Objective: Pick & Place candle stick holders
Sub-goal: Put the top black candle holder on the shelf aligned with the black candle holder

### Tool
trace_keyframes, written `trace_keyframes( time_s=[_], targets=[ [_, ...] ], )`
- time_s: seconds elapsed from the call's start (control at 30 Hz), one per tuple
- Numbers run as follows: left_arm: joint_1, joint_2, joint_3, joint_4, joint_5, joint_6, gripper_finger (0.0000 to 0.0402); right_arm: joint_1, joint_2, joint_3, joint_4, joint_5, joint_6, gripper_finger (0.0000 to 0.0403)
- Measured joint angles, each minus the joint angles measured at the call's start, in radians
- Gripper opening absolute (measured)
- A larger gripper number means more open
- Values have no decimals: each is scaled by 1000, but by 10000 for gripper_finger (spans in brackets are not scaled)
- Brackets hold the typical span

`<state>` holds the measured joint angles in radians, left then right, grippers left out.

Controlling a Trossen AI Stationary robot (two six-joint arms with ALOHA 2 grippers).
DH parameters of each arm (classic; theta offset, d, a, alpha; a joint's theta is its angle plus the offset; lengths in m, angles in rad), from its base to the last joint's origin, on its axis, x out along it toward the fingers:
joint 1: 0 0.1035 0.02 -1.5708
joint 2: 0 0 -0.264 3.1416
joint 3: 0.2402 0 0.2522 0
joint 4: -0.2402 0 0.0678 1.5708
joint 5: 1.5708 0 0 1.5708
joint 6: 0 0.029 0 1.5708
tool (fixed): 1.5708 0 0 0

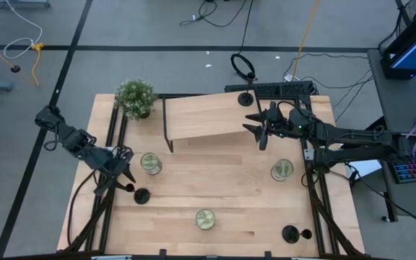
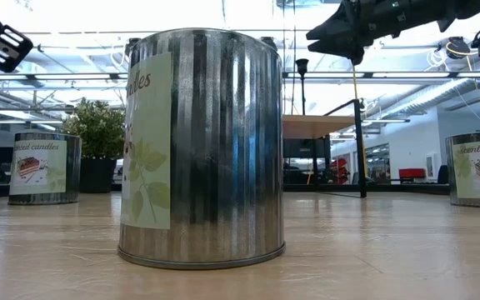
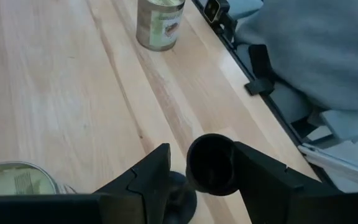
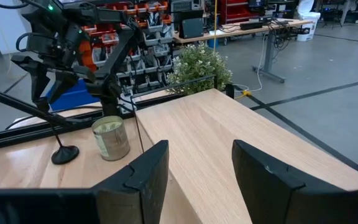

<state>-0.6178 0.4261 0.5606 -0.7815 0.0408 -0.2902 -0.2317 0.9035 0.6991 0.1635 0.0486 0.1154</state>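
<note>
Three matte-black candle stick holders show. One (image 1: 141, 195) stands on its disc base at the table's left, one (image 1: 245, 97) on the raised wooden shelf's (image 1: 201, 115) far right corner, and one (image 1: 289, 232) near the front right. My left gripper (image 3: 202, 177) is open, low over the left holder, with its fingers on either side of the holder's cup top (image 3: 210, 163). My right gripper (image 1: 261, 130) is open and empty above the shelf's right end. My left gripper has its fingers either side of the holder's cup top (image 3: 219, 180), coming from above at a slant. The cup lies close to one finger (image 3: 260, 180); whether it touches, I cannot tell. The holder's base (image 3: 180, 194) rests on the table.
Three metal candle tins stand on the table: left (image 1: 150, 163), right (image 1: 282, 170) and front middle (image 1: 205, 219). A potted plant (image 1: 136, 97) stands at the far left corner. Black frame rails run along both table sides.
</note>
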Motion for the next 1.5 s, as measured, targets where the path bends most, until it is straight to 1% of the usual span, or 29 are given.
trace_keyframes(
  time_s=[0.17, 0.37, 0.5, 0.57, 0.63, 0.7, 0.77, 0.83, 0.9, 0.97, 1.03, 1.1, 1.23, 1.37, 1.43, 1.5],
  targets=[
    [0, 0, 1, 5, 1, 6, 174, 0, 0, 0, 0, 1, 0, 171],
    [0, 0, 55, -4, -7, 18, 174, 0, 0, 0, 0, 1, 0, 171],
    [0, -1, 80, -11, 33, 15, 174, 0, 0, 0, 0, 0, 0, 171],
    [0, 0, 80, -55, 65, -25, 174, 0, 0, 0, 0, 0, -1, 171],
    [0, -1, 80, -121, 75, -67, 174, 0, 0, 0, -2, -1, -6, 171],
    [0, -1, 79, -176, 65, -72, 174, 0, 0, 0, -6, -1, -8, 171],
    [0, 0, 79, -193, 34, -73, 174, 0, 0, 0, -10, -1, -8, 171],
    [0, 10, 79, -189, 6, -76, 174, 0, 0, 0, -16, -1, -8, 171],
    [0, 28, 73, -184, 0, -80, 174, 0, 0, 0, -16, -1, -8, 171],
    [0, 53, 51, -183, 12, -100, 174, 0, 0, 0, -16, -1, -8, 171],
    [0, 85, 16, -178, 49, -116, 174, 0, 0, 0, -16, -1, -8, 171],
    [0, 117, -19, -140, 67, -108, 174, 0, 0, 0, -16, -1, -8, 171],
    [0, 173, -64, -32, 71, -105, 174, 0, 0, 0, -15, -2, -8, 171],
    [0, 226, -69, 26, 16, -105, 174, 0, 0, 0, -15, -2, -8, 171],
    [0, 249, -69, 32, 10, -102, 174, 0, 0, 0, -14, -2, -8, 171],
    [0, 268, -69, 20, 18, -69, 169, 0, 0, 0, -13, -2, -8, 171]
  ],
)
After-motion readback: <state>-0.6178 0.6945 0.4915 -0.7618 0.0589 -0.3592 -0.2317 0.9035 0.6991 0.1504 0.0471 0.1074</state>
